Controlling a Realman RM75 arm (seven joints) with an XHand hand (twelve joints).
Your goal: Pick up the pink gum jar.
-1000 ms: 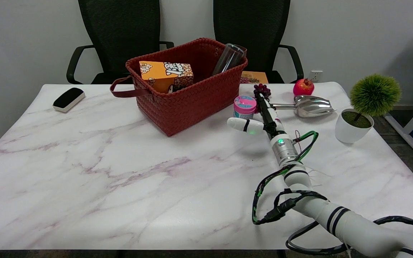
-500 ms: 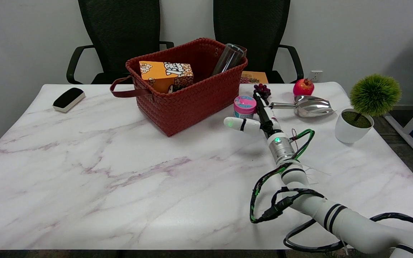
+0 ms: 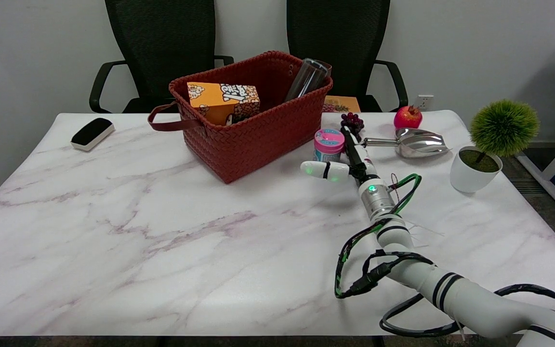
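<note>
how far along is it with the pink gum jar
Done: the reach. The right hand is beside the pink gum jar, fingers running along its right side and the thumb stretched out in front of it.
In hand: nothing yet; the fingers are apart and the jar stands upright on the table beside the red basket.
Left: close on the jar and lift it.
</note>
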